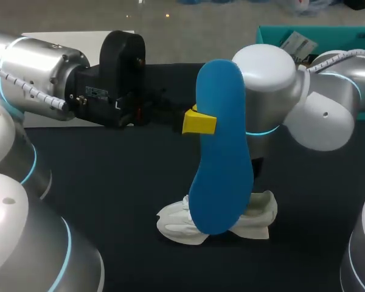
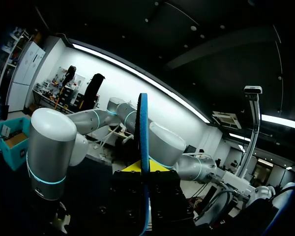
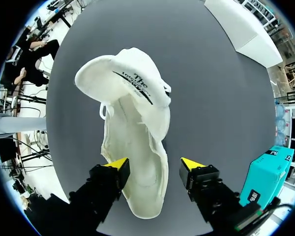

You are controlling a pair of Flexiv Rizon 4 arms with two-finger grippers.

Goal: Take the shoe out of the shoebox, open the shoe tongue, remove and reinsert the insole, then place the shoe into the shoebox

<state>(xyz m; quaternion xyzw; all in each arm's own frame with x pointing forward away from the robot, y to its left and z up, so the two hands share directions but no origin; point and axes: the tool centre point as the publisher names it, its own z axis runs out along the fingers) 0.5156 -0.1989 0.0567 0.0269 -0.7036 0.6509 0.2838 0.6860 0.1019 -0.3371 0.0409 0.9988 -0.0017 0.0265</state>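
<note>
My left fingers are pinched shut on a flat blue foam insole, gripping it near its upper end. It stands upright in the centre of the head view, and its lower end hangs in front of the white fabric shoe. The shoe lies on the dark grey surface at lower centre. From my left wrist the insole shows edge-on as a thin blue line, with a yellow tip pressed to each face.

My right fingers stand wide apart over one end of the shoe. One tip is just beside its edge and the other is clear of it. Only this view shows the tongue folded back, with dark print across it, and the pale bare inside of the shoe. In the head view the insole hides those fingers.

The teal shoebox sits at the upper right of the head view, with a white printed card poking out, its lettering too small to read. From the right wrist, the box lies out beyond the clear finger and carries small black labels.
</note>
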